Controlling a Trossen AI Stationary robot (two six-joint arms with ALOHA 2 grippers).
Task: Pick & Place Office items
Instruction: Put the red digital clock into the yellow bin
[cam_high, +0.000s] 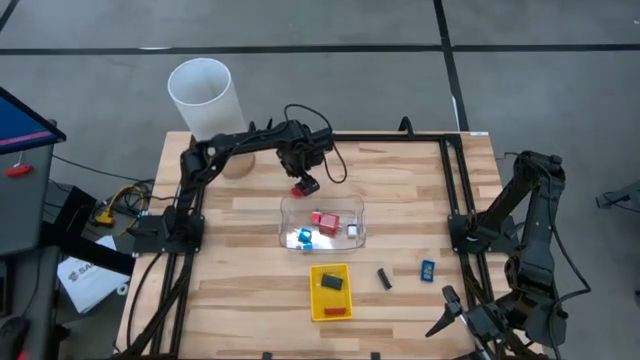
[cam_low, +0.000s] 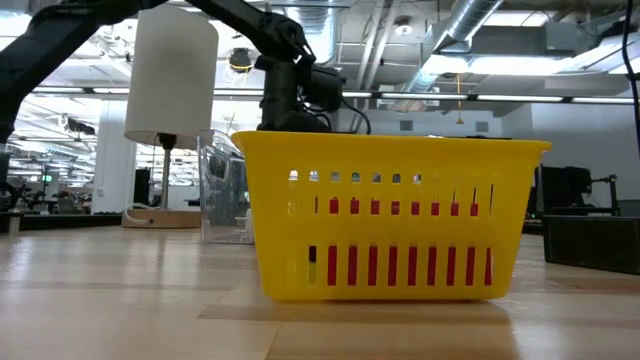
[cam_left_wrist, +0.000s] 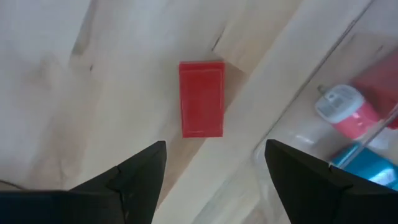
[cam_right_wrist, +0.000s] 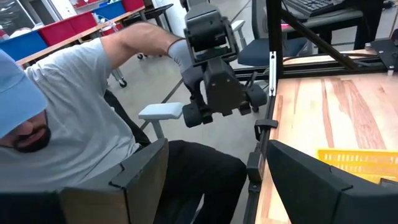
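From my remote station I see the left gripper (cam_high: 303, 178) hanging over the far side of the wooden table (cam_high: 260, 300), its two dark fingers (cam_left_wrist: 134, 174) spread apart and holding nothing. A red block (cam_left_wrist: 201, 98) lies flat on the wood directly below the gap between them, untouched, just outside the far wall of the clear tray (cam_high: 285, 222). Inside that tray, just past the gripper toward the near edge of the table, sit more office pieces: red blocks (cam_high: 324, 219), a blue-and-white bit (cam_high: 304, 237) and a small white piece (cam_high: 352, 230). The left wrist camera catches a pink-and-white piece (cam_left_wrist: 348, 112) and a blue one (cam_left_wrist: 367, 165) through the clear wall.

Nearer still stands the yellow tray (cam_high: 345, 308), with a black bit (cam_high: 332, 284) and a thin red stick (cam_high: 336, 311) in it. Beside it on bare wood lie another black bit (cam_high: 384, 278) and a blue piece (cam_high: 427, 270). A tall white cylinder (cam_high: 204, 97) stands behind the left arm.

The right gripper (cam_high: 452, 312) waits at the near right corner, fingers (cam_right_wrist: 134, 168) apart and empty, well away from every piece. Its camera shows a seated person (cam_right_wrist: 81, 143) in a grey shirt off the table's edge.
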